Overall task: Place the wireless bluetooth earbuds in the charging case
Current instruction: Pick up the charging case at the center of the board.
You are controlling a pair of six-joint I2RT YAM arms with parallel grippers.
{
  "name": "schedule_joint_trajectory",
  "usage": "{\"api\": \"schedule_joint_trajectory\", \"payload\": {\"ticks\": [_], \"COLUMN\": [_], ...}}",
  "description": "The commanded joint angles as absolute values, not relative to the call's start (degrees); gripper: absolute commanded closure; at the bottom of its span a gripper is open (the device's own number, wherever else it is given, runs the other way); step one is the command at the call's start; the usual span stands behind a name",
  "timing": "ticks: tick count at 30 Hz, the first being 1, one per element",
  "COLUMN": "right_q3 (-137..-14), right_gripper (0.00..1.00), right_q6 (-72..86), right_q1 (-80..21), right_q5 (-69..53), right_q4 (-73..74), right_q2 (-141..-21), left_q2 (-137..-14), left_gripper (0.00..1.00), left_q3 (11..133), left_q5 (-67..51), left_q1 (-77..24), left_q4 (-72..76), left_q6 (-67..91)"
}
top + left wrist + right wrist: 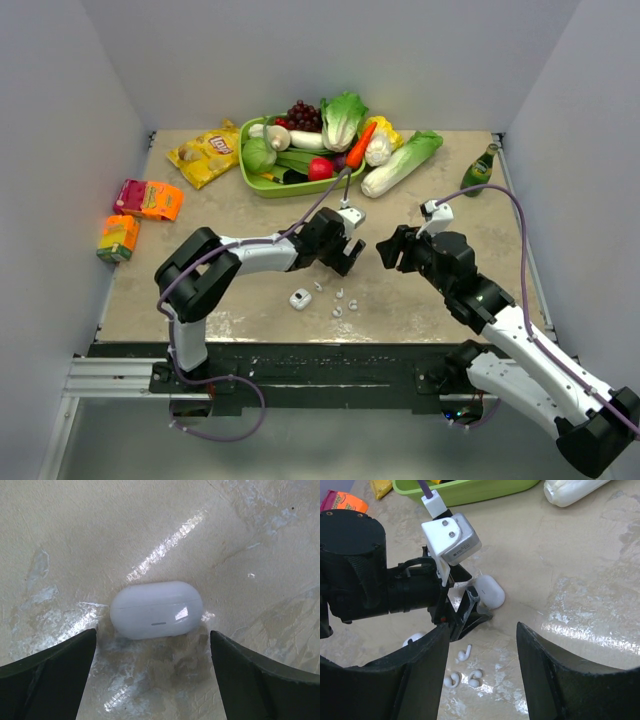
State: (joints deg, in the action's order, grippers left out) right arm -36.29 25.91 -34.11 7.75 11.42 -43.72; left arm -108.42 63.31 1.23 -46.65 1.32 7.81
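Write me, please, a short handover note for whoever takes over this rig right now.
Left pincer: open, straddling a closed white case on the table, not touching it.
Right pincer: open, empty, facing the left one.
Earbuds: loose on the table nearer the bases, beside a second case.
Done: no earbud inserted.
Left: open a case, seat the earbuds.

Beige marbled table [250,212]; green tray [262,187], chip bag [205,152], bottle [480,168] at back; earbuds [474,679], white case [156,610] mid-table
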Motion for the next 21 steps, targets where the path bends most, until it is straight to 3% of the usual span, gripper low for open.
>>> {"api": "schedule_joint_trajectory", "payload": {"ticks": [1, 21], "right_q3": [-36.47, -36.04], "right_gripper": [0.41, 0.41], "right_q6": [25.84, 25.67], "right_q1": [-34.19, -34.28], "right_q5": [7.56, 8.53], "right_q4": [10.46, 10.2], "right_q2": [-43.07, -43.42], "left_q2": [-109.33, -113.47], "left_gripper": [0.0, 0.0], "left_q3": [65.56, 68.73], "left_q5": [1.41, 0.61], "left_q1": [-47.02, -46.93], "left_q4": [2.37, 0.09], "left_q6": [8.35, 8.52]}}
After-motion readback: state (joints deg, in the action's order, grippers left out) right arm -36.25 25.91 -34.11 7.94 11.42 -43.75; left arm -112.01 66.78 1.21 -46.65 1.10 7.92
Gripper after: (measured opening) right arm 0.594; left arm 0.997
